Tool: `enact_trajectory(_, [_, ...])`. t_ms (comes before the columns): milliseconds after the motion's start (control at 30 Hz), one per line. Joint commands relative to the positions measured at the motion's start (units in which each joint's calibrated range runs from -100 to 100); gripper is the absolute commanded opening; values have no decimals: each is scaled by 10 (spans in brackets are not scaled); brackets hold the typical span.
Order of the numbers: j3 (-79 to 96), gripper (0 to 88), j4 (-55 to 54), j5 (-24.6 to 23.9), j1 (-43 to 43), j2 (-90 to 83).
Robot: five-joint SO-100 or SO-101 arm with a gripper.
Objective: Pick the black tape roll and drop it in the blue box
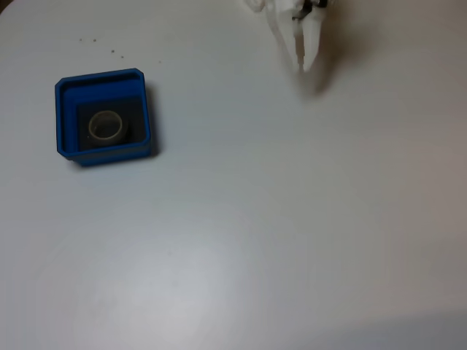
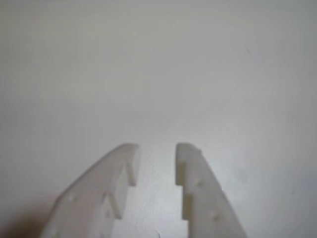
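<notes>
End effector [image 2: 156, 151] w/ white fingers slightly apart, nothing btwn them, over bare white counter [image 2: 158, 74]; in fixed view it sits near top edge [image 1: 303, 62], right of centre. Well apart at left, black tape roll [image 1: 107, 125] lies flat inside blue box [image 1: 102, 77], on its dark floor.

We are seeing a blue box [image 1: 143, 109] looking like smooth, slightly glossy plastic, its floor a matt black. The tape roll [image 1: 108, 127] is showing a dull, papery beige core. The gripper [image 2: 156, 153] is looking like matt white plastic, and the table [image 1: 277, 240] a smooth, faintly sheened white.
</notes>
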Motion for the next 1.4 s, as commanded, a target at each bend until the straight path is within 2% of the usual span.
enact_trajectory(0, [9, 9, -46, 8, -4, -33])
enact_trajectory(200, [10, 9, -85, 8, -4, -34])
enact_trajectory(1367, [10, 9, -82, 8, 1, -31])
